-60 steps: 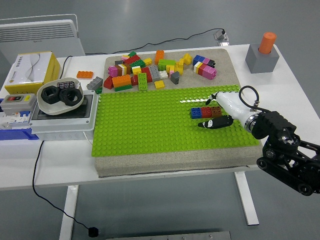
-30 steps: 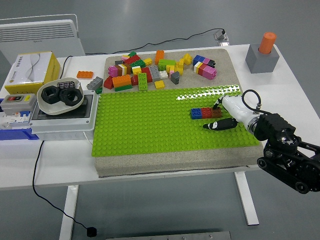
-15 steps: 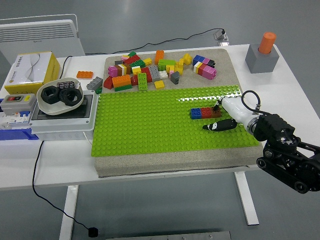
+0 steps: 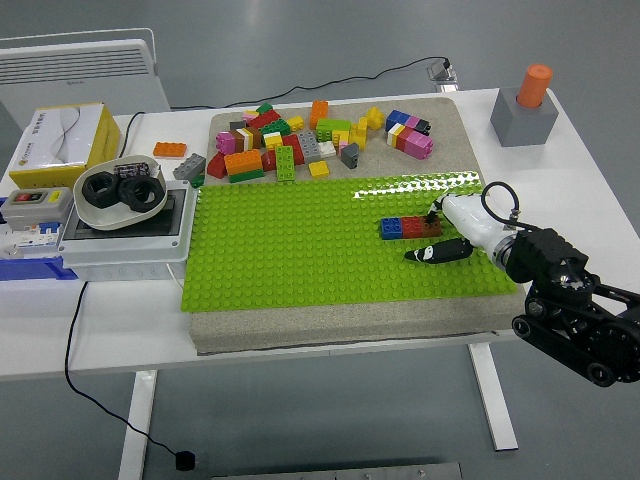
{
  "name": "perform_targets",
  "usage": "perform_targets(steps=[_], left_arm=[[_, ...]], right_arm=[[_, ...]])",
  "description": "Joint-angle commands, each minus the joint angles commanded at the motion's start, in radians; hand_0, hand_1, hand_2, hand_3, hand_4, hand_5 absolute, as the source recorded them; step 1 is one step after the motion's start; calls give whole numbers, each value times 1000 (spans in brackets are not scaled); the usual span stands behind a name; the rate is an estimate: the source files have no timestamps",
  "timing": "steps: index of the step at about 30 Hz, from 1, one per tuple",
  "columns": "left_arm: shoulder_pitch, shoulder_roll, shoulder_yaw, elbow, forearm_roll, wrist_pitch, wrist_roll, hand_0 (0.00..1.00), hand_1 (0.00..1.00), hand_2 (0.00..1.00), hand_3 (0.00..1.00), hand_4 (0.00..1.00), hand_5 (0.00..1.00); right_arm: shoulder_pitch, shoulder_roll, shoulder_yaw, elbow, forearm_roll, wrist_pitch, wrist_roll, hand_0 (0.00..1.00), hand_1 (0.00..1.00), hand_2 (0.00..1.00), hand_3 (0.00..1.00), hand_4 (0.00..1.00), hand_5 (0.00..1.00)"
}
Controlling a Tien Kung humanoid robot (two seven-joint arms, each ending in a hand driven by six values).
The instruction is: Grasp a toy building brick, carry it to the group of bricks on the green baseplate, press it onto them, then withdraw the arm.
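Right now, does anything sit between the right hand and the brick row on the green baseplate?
Nothing visible does. The right hand is already at the brown brick ending the blue-red row on the green baseplate, fingers around its right end.

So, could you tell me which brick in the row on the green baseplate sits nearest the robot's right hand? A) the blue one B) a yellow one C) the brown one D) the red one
C: the row reads blue brick, red brick, brown brick from left to right, and the brown end lies next to the right hand on the baseplate.
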Motion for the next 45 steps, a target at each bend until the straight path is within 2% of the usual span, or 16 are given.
perform_targets(steps=[13, 14, 20, 21, 25, 26, 31, 32, 37, 38, 39, 41, 45], left_arm=[[3, -1, -4, 0, 2, 0, 1, 777, 775, 796, 826, 928, 720], [3, -1, -4, 0, 2, -1, 1, 777, 774, 796, 826, 927, 719], [4, -2, -6, 0, 9, -1, 3, 777, 774, 796, 826, 927, 719], [4, -2, -6, 0, 9, -1, 3, 777, 775, 797, 827, 928, 720], [8, -4, 0, 0, -1, 2, 2, 777, 775, 797, 827, 928, 720], [10, -4, 2, 0, -5, 4, 1, 776, 773, 794, 826, 925, 718], [16, -7, 16, 0, -23, 31, -3, 776, 773, 794, 826, 925, 718], [17, -8, 16, 0, -21, 36, -5, 769, 766, 787, 815, 912, 716], [20, -10, 16, 0, -13, 46, -11, 769, 766, 787, 815, 912, 716], [21, -10, 16, 0, -11, 47, -12, 767, 764, 786, 809, 912, 716], [21, -10, 15, 0, -7, 48, -12, 767, 764, 786, 809, 912, 716], [22, -9, 15, 0, -1, 49, -13, 767, 764, 786, 809, 912, 716], [24, -8, 16, 0, 0, 58, -16, 760, 759, 769, 801, 898, 698]], right_arm=[[-6, -27, 37, 46, 72, -34, 32, 883, 832, 868, 637, 998, 666], [-8, -32, 44, 53, 86, -39, 37, 871, 827, 859, 632, 979, 629], [-57, -51, 121, 102, 181, -78, 79, 871, 827, 859, 632, 979, 629], [-73, -52, 138, 115, 196, -88, 90, 860, 822, 847, 635, 933, 570], [-174, -47, 248, 186, 283, -144, 162, 860, 822, 847, 635, 933, 570], [-202, -42, 279, 200, 307, -157, 183, 806, 759, 797, 645, 854, 418], [-329, -5, 408, 221, 456, -206, 298, 806, 759, 797, 645, 854, 418], [-359, 8, 440, 215, 498, -202, 332, 729, 683, 719, 641, 825, 372], [-459, 49, 566, 193, 679, -160, 464, 729, 683, 719, 641, 825, 372], [-468, 52, 582, 190, 708, -154, 482, 729, 683, 719, 641, 825, 372], [-477, 57, 607, 185, 743, -146, 508, 720, 614, 656, 636, 856, 447], [-487, 62, 637, 179, 810, -137, 551, 720, 614, 656, 636, 856, 447], [-496, 68, 667, 173, 914, -131, 592, 718, 609, 631, 635, 863, 458]])
